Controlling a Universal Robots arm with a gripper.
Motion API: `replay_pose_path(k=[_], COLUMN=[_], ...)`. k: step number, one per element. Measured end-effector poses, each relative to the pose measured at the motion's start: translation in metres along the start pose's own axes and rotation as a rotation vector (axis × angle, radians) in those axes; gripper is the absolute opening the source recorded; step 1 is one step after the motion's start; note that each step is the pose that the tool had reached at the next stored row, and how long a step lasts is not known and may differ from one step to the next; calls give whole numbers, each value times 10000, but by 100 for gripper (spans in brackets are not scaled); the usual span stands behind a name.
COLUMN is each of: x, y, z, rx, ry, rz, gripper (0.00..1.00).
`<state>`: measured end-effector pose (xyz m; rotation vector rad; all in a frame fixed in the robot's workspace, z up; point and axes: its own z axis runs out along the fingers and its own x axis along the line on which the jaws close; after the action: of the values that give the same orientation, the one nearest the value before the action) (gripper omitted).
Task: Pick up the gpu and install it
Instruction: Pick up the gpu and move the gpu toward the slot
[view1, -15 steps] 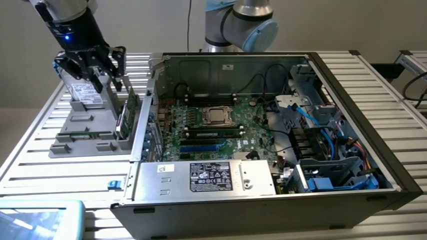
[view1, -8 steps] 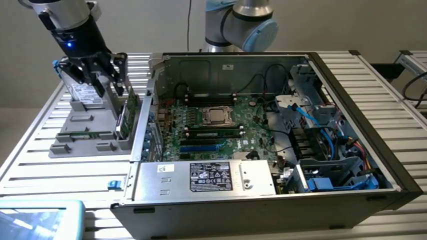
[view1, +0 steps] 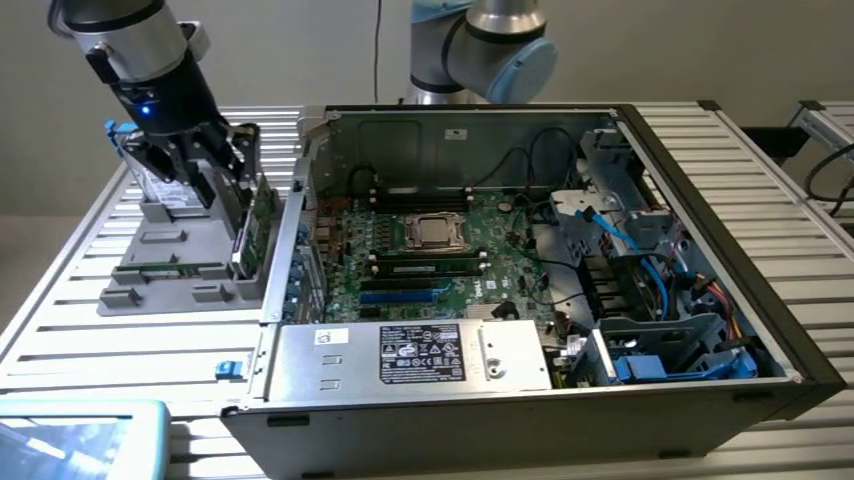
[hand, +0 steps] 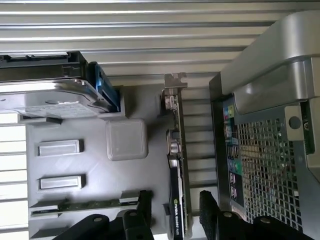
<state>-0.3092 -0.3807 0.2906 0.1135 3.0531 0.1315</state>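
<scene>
The gpu (view1: 255, 222) stands on its edge in a grey holder (view1: 158, 272) on the table, at the exterior view's left of the open computer case (view1: 694, 300). In the wrist view the gpu (hand: 177, 150) shows as a thin card with a silver end bracket and a black cooler side. My gripper (view1: 218, 172) hangs just above it, open. Its two black fingers (hand: 144, 204) stand on either side of the card without touching it, and my gripper (hand: 176, 201) is centred over the card's edge.
A silver hard drive (hand: 47, 100) sits upright in the same grey holder (hand: 100, 170), close beside my gripper. The case wall (hand: 260, 100) stands right next to the gpu. Inside the case lies the green motherboard (view1: 427, 262). A second arm (view1: 481, 50) stands behind the case.
</scene>
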Motion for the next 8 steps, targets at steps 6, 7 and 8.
replay_pose_path(k=[6, 7, 8], x=[-52, -50, -48], y=[-42, -46, -48], z=[86, 105, 123], rx=[-243, -262, -268], ry=[19, 20, 19], rz=[23, 28, 35], gripper=[52, 52, 52])
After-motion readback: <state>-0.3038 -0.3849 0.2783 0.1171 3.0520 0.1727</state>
